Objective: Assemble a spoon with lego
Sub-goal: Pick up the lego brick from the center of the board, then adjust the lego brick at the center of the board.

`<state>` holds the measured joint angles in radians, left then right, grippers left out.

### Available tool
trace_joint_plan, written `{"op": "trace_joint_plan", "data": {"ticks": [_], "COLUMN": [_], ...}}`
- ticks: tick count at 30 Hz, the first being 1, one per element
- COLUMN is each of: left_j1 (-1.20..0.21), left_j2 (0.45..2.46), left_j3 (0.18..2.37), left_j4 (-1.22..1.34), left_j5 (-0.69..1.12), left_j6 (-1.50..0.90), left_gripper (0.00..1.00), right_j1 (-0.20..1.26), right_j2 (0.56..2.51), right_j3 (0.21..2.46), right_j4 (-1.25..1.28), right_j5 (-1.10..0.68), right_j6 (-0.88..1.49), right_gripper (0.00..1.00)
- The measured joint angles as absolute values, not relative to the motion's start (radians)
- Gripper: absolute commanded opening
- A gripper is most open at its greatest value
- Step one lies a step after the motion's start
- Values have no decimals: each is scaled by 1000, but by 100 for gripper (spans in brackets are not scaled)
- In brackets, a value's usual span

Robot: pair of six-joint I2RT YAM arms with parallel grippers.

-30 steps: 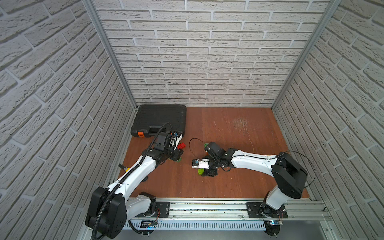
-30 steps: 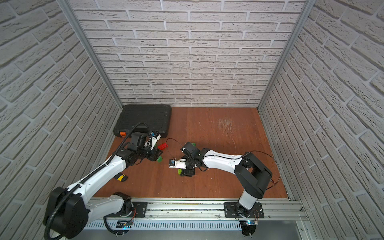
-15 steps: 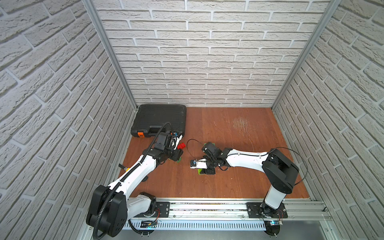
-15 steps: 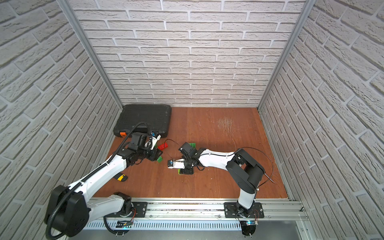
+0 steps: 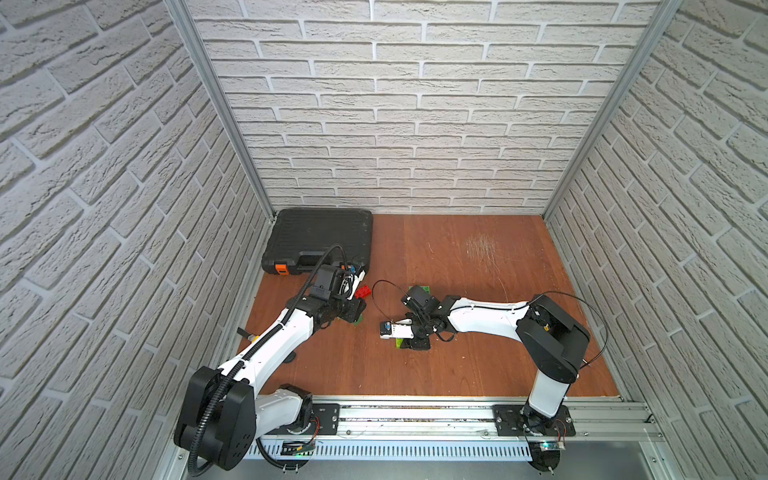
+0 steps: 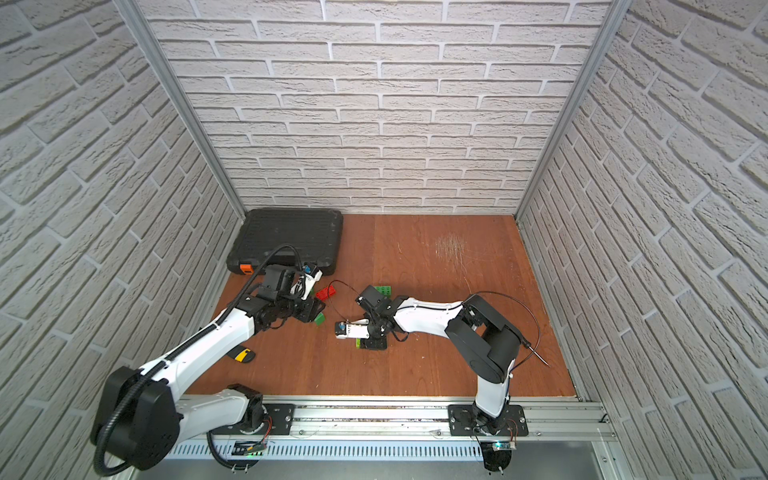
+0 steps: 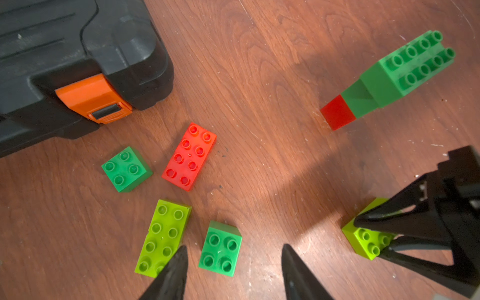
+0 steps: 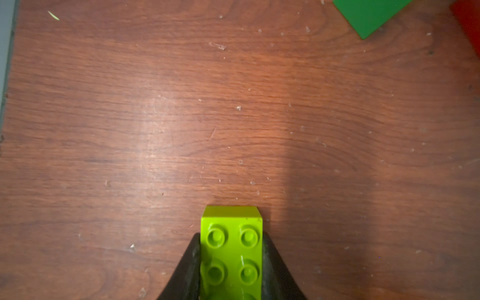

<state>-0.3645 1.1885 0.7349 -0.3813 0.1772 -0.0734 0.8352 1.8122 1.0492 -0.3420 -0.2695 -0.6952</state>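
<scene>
Right wrist: right gripper [image 8: 231,237] clamped on lime brick [image 8: 231,262] by its flat sides, near centre.
Just left, left gripper [image 7: 233,248] jaws apart over loose lego [image 7: 189,157]. Farther back, spoon [image 7: 384,78] part-built, upright. Bricks likely light, rigid, slick: pinch side walls, keep studs clear. Tall stem may tip when pressed.

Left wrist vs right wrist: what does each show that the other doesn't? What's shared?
Only left wrist: black toolcase, red oblong brick, two dark green square bricks, lime oblong brick, the part-built spoon upright on its red end, the open left gripper.
Only right wrist: a grey strip beside the wood, and both fingers flush against the held lime brick.
Both: right gripper shut on that brick, wooden table; the right wrist's green and red slivers may be those loose bricks.
</scene>
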Motion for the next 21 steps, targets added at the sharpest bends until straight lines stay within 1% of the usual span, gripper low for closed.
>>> {"op": "trace_joint_plan", "data": {"ticks": [4, 6, 9, 12, 16, 21], "left_j1": [-364, -365, -383, -437, -512, -570], "left_j2": [1188, 1188, 1194, 1231, 1346, 1502], "left_j3": [735, 735, 735, 741, 791, 897], "left_j4": [-381, -379, -360, -322, -270, -202], "left_j5": [181, 186, 192, 196, 205, 225], "left_j6": [-73, -72, -72, -68, -64, -63], "left_gripper": [58, 60, 63, 66, 69, 71], "right_j1": [835, 835, 823, 796, 715, 569], "right_j2": [1808, 1793, 1721, 1594, 1437, 1343], "right_j3": [1049, 1049, 1050, 1073, 1152, 1219], "right_j4": [-345, -361, -411, -489, -613, -752], "right_j5": [-269, -267, -268, -268, -250, -221], "right_j6": [-688, -684, -664, -650, -651, -669], "right_gripper": [20, 19, 19, 18, 19, 19]}}
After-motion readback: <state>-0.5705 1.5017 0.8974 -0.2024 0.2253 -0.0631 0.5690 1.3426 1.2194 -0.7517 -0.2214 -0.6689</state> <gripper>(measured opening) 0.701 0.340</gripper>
